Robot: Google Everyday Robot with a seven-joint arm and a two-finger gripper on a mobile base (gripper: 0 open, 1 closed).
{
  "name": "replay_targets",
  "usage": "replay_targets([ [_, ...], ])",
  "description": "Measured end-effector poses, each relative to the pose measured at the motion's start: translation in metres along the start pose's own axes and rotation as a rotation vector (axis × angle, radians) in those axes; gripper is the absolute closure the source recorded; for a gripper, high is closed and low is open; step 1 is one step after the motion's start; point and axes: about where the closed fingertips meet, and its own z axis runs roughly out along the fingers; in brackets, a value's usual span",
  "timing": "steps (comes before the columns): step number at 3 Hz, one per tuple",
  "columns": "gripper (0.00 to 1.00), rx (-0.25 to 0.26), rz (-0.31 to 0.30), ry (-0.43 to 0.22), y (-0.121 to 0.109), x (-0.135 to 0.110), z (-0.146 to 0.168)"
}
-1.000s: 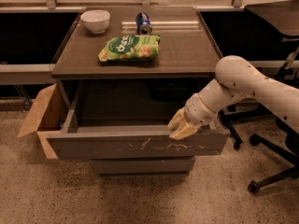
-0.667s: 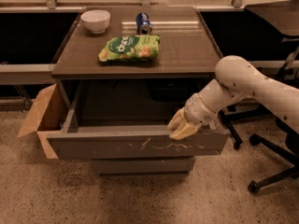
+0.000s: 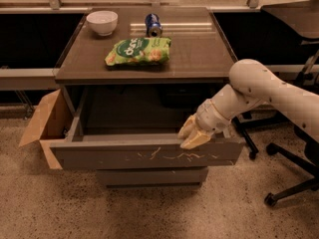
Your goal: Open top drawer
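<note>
The top drawer is pulled far out from under the brown cabinet top; its grey front bears pale squiggly scratches and its inside looks dark and bare. My gripper hangs from the white arm that comes in from the right. Its pale yellow fingers rest on the top edge of the drawer front, right of the middle, tips pointing down and left.
On the cabinet top lie a green chip bag, a white bowl and a blue can. An open cardboard box stands at the left. Office chair legs stand at the right. A lower drawer front sits below.
</note>
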Motion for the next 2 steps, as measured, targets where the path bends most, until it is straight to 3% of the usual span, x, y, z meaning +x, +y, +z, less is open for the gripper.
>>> replay_targets([
  [1,0.06,0.000,0.000,0.000,0.000,0.000,0.000],
  [2,0.00,0.006,-0.051,-0.021,0.004,-0.009,-0.021],
])
